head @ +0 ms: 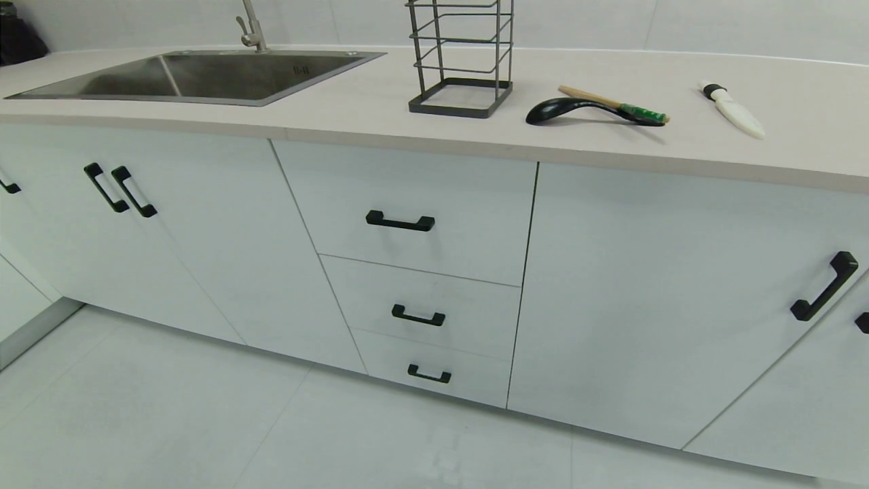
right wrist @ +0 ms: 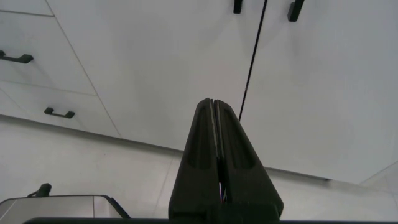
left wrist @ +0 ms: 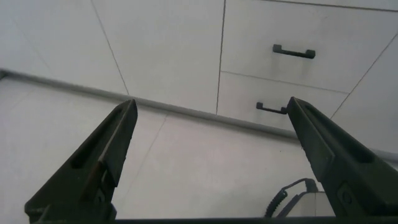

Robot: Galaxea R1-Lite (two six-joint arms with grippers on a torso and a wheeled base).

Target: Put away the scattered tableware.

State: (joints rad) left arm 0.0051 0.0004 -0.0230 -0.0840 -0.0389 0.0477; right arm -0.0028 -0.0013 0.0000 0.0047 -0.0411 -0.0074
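- The left gripper (left wrist: 211,104) is held above counter height with its fingers spread wide. It faces the floor and the drawer fronts (left wrist: 292,53), and it is moving, with nothing there to take hold of
- The sink (head: 204,75) is set into the countertop (head: 339,112) at the left and has no tableware in it
- The wire rack (head: 461,61) stands upright near the middle of the counter. It is likely where the utensils are meant to go
- The black spoon (head: 577,109) lies just right of the rack with its bowl toward it, and its handle crosses the wooden utensil with a green band (head: 614,104), touching it
- The white utensil (head: 733,112) lies alone further right, well apart from the other two
- The right gripper (right wrist: 214,106) has its fingers pressed together on nothing and points at a cabinet door (right wrist: 155,68)
- All three utensils lie up on the counter while both grippers are higher than its top, so each arm would have to reach forward and come down before it could grasp anything
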